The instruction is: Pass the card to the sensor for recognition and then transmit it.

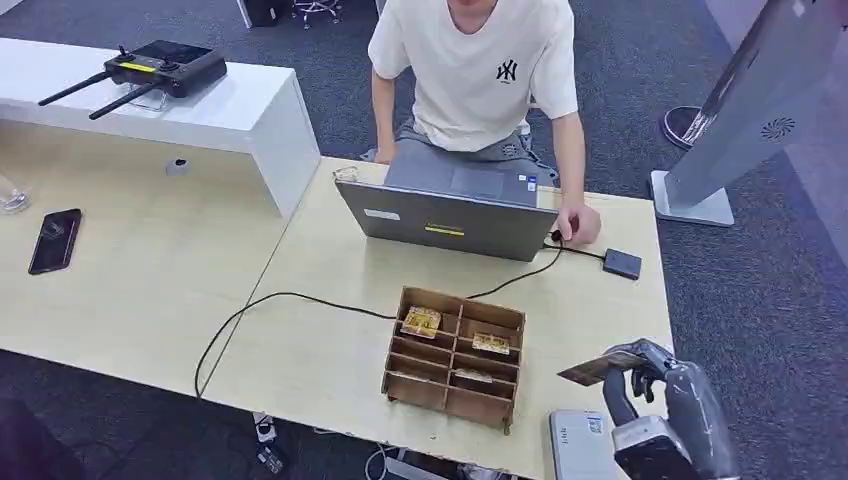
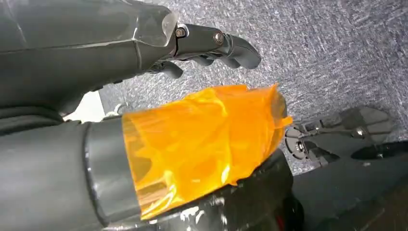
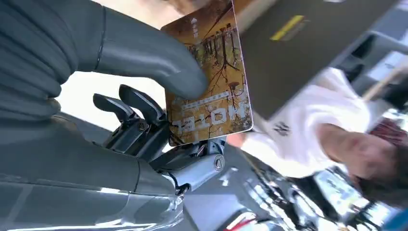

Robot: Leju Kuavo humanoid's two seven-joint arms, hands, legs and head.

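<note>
My right hand point(image 1: 655, 390) hovers over the table's near right corner and pinches a brown-and-gold hotel card point(image 1: 598, 368) between thumb and fingers. In the right wrist view the card point(image 3: 211, 77) shows bare trees and printed lettering, with the thumb point(image 3: 159, 57) pressed on its face. The small black sensor box point(image 1: 622, 264) lies on the table near the far right edge, wired to the laptop, well ahead of the card. My left hand point(image 2: 211, 45) hangs over grey carpet with its fingers curled and nothing in them; orange tape point(image 2: 202, 144) wraps its thumb.
A wooden compartment box point(image 1: 455, 352) holding more cards stands mid-table. Behind it a grey laptop point(image 1: 445, 218) is open, and a person in a white shirt point(image 1: 480, 70) sits with a hand by the sensor cable. A white device point(image 1: 578, 442) lies under my right hand.
</note>
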